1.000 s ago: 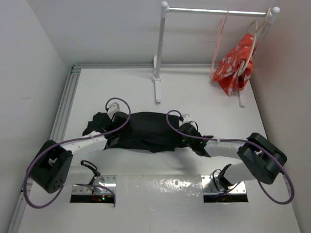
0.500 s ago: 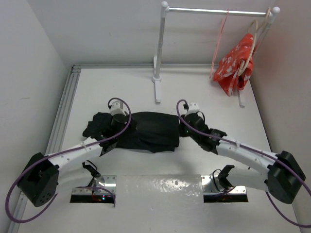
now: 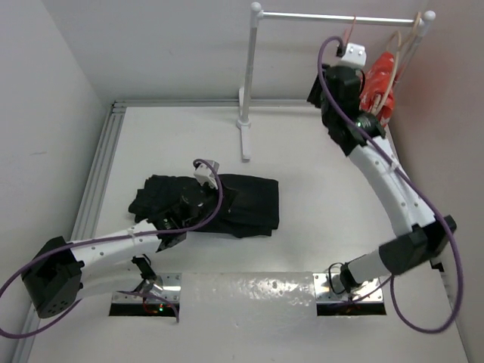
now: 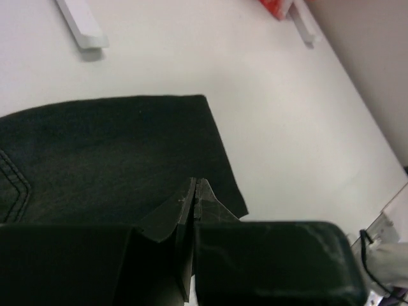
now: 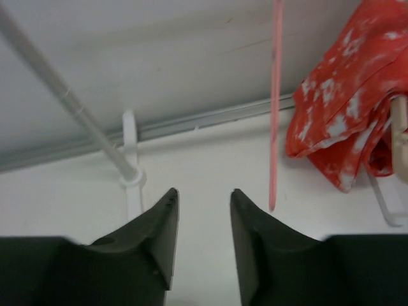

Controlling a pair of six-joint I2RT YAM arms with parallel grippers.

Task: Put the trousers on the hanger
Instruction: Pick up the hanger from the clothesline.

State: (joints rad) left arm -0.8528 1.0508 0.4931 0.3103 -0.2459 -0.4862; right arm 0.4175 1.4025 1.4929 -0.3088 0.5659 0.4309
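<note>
Now the left gripper (image 4: 196,183), pressed together, sits over the folded trousers (image 4: 102,146) on the table (image 4: 287,95), perhaps nipping cloth; the right gripper (image 5: 203,194), spread, hovers beside the hanging hanger (image 5: 275,95).

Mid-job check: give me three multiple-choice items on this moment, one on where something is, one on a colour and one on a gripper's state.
1. Where do the trousers lie?
A on the table; B on a chair; C on the floor.
2. What colour is the bare hanger?
A blue; B pink; C black.
3. How do the right gripper jaws stand?
A shut on the hanger; B apart and empty; C shut on the trousers.

1 A: they lie folded flat beneath the left gripper.
2 B: a thin pink wire hangs beside the red cloth.
3 B: a gap shows between them, and the hanger is untouched.
</note>
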